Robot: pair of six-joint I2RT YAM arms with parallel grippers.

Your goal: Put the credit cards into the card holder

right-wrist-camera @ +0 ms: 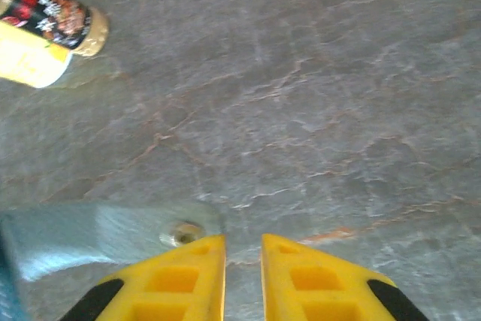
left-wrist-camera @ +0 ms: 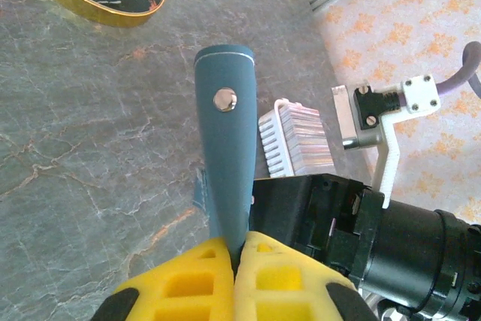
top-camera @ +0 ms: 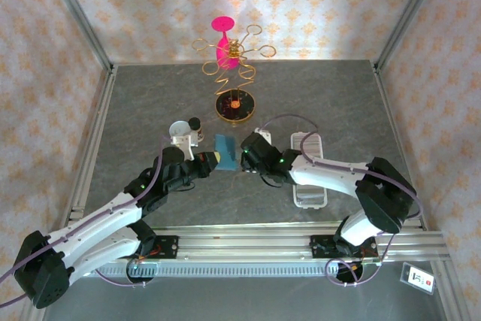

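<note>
**Holding the wallet out, second claw at its flap**

The left claw point(left-wrist-camera: 237, 249) is clamped on the teal wallet point(left-wrist-camera: 225, 155), pinching its near end. The wallet is straight ahead of the fingers, long axis across the claw, snap stud facing up. Over the table point(top-camera: 150, 103), the right claw point(right-wrist-camera: 242, 249) meets it head-on. Its jaws are narrow, with a slim gap and bare stone showing through; nothing sits between them. The wallet's pale snap flap point(right-wrist-camera: 98, 234) lies just left of its left finger, close beside it but not gripped.

No credit cards can be made out; most likely they are inside the wallet. The card holder point(top-camera: 308, 144) lies ahead and right of the left claw, and behind the right claw, partly under that forearm. Its long axis runs away from the bases. The right arm is nearer it, so a drawn card would probably travel back along that arm.
</note>
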